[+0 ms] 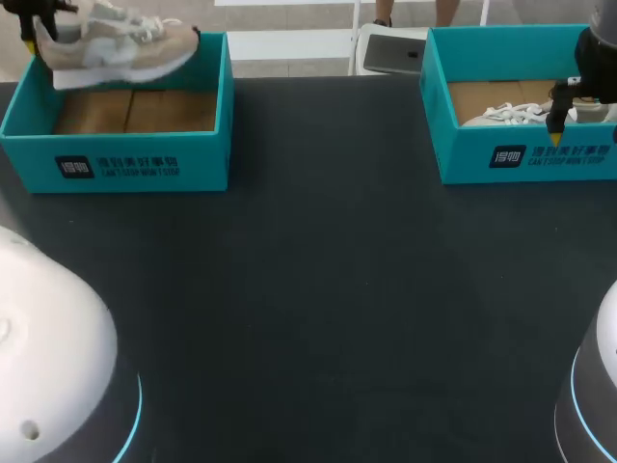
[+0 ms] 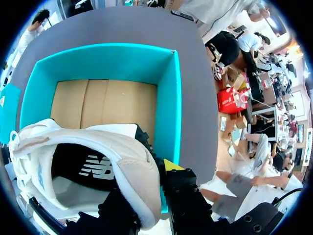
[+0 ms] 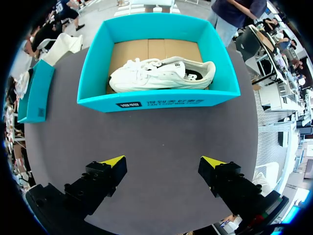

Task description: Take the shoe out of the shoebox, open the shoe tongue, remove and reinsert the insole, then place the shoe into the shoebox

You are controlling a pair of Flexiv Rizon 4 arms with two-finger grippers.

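Left gripper [image 2: 146, 191], pinching the heel of the beige sneaker [image 2: 98, 156], holds it over the teal shoebox [image 2: 171, 112]; right gripper [image 3: 162, 161] gapes wide; lift-out seems underway, next needing a tabletop [image 1: 318, 289] set-down.

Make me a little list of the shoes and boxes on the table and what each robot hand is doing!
left shoebox: teal, open, nothing on its cardboard floor
beige shoe: in the air above the left shoebox
left gripper: shut on the beige shoe at its heel rim
right shoebox: teal, open
white shoe: lying inside the right shoebox
right gripper: open, holding nothing, with the right shoebox ahead of it
table: dark, both boxes standing on it
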